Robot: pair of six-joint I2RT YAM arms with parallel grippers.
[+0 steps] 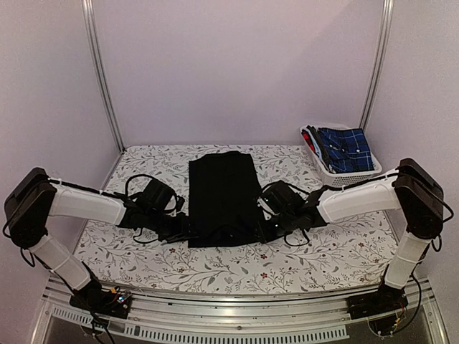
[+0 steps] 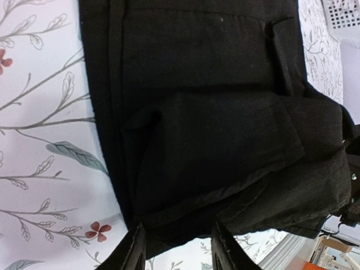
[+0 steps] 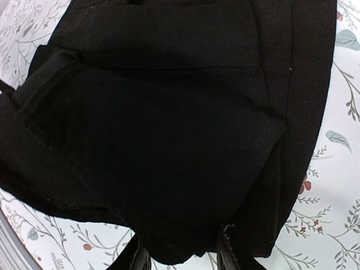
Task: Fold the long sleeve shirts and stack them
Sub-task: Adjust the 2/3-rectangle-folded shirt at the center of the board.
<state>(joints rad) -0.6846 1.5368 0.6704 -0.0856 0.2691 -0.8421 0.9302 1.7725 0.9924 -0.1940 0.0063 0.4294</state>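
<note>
Both arms are doing the same thing here, basically mirror images. From the overhead view, each one rises from its base at the near edge, kinks outward to a black elbow at the side of the table, then runs a white forearm low and inward toward the middle.

The left gripper (image 1: 183, 229) sits at the near-left corner of the plain black soft cloth shirt (image 1: 222, 193), and the right gripper (image 1: 272, 226) sits at the near-right corner. Both wrists are down close to the white tablecloth with the grey leaf and red flower print (image 1: 323, 251).

In the left wrist view, the two dark fingers (image 2: 132, 253) stand partly apart with the shirt's near hem lying in the gap. The right wrist view shows the same: fingers (image 3: 230, 256) partly apart, with a bulge of black cloth hanging down between them. Honestly, I can't tell whether either one is actually pinching the fabric or just straddling it.

The black shirt lies mid-table as a long narrow rectangle running away from the arms. Its near end looks rumpled and doubled over where the grippers are.

Count: two arms and one black shirt on the table. One white slotted plastic basket (image 1: 336, 176) sits at the far right. In it are one blue checked shirt (image 1: 348, 149) and something red (image 1: 307, 137) tucked at its left side.
</note>
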